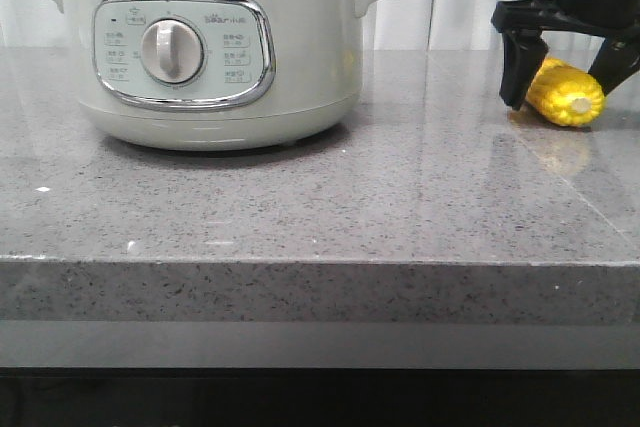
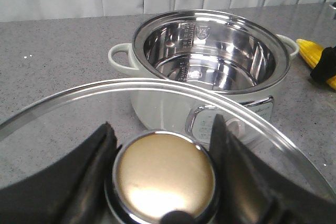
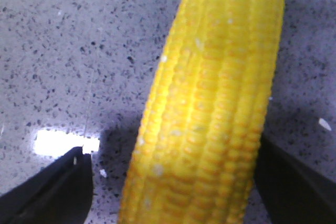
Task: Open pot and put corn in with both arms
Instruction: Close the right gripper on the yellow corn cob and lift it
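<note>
At 3 o'clock from pot [image 1: 210,57], corn [image 1: 566,93] lies on countertop [image 1: 320,207]; your right gripper [image 1: 565,82] straddles it, jaws apart, ready to close. Left gripper [image 2: 163,171] clamps lid knob [image 2: 164,176], keeping glass lid [image 2: 63,124] clear of pot.

The corn [image 3: 210,108] fills the middle of the view — bright yellow, its rows of kernels running lengthwise, lying on a speckled grey countertop [image 3: 68,45]. The right gripper [image 3: 176,182] straddles it: one dark finger [image 3: 52,192] stands apart from the cob with bare stone between, the other sits close against the cob's far side — whether touching is unclear.
</note>
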Available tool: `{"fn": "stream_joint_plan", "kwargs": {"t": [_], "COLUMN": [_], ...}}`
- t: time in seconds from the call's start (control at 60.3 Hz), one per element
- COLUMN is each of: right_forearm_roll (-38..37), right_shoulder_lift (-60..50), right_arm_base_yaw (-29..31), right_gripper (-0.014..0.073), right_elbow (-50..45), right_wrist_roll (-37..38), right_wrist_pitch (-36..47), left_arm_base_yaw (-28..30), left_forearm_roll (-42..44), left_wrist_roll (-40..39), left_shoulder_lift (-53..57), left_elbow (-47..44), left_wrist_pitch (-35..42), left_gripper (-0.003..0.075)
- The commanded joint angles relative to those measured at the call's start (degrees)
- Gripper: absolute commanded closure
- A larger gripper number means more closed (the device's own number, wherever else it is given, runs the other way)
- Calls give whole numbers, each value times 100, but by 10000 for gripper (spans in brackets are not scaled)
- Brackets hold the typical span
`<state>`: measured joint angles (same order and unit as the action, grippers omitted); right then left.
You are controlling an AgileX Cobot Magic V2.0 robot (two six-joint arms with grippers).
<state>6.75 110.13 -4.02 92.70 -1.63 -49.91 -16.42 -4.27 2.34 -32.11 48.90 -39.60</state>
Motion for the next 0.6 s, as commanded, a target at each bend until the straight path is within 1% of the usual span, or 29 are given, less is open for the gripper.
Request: {"fn": "stream_joint_plan", "kwargs": {"t": [0.0, 0.05, 0.133, 0.182, 0.216, 0.398, 0.58], "right_forearm_roll": [-19, -19, -19, -19, -19, 14, 39], "right_shoulder_lift": [-255, -255, -255, -255, -255, -363, -689], "right_arm_base_yaw": [25, 25, 25, 25, 25, 5, -301], "right_gripper": [-3, 58, 196, 262, 289, 291, 291], "right_elbow": [226, 226, 226, 226, 237, 674, 1411], "right_wrist_roll": [-36, -36, -36, -36, -36, -36, -36], "right_wrist_pitch": [86, 64, 44, 44, 26, -351, -707], "left_arm_base_yaw": [13, 13, 13, 13, 13, 13, 13], "left_forearm_roll": [-74, -74, -74, -74, -90, -161, -161], "left_wrist_roll": [-43, -43, -43, -43, -43, -43, -43], "left_shoulder_lift": [12, 12, 12, 12, 12, 12, 12], "left_elbow": [212, 212, 212, 212, 212, 212, 212], "left_wrist_pitch": [816, 816, 816, 816, 816, 816, 816], "left_gripper": [491, 491, 491, 491, 491, 491, 491]}}
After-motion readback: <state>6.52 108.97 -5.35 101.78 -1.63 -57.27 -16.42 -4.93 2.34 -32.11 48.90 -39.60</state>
